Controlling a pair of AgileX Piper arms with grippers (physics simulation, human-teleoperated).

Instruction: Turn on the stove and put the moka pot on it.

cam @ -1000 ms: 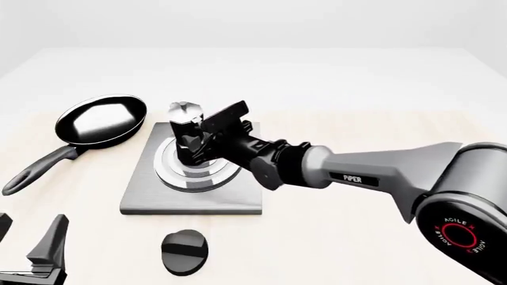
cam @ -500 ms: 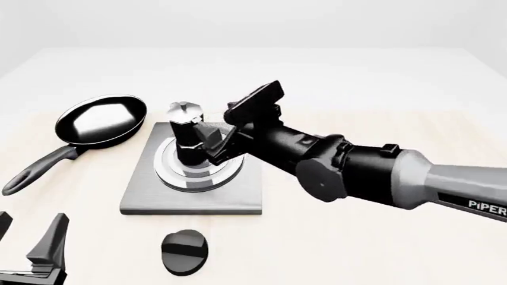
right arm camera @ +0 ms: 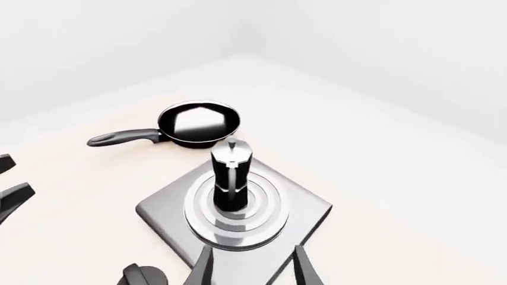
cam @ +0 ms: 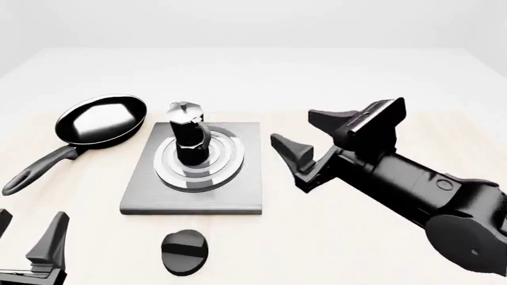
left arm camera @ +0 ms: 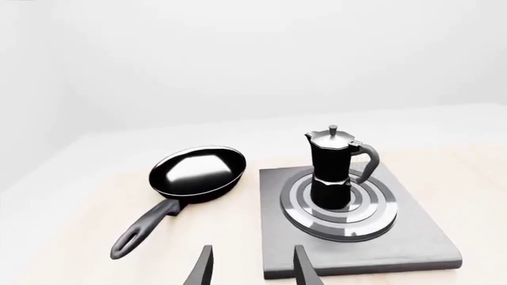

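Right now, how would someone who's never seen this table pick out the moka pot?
Find the grey square stove left of centre in the front view. The moka pot stands upright on its silver ring burner. Unlike the flat long-handled pan beside the stove, it is tall and faceted, with a knobbed lid.

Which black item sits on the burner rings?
The moka pot, upright on the stove. The frying pan and knob lie on the table.
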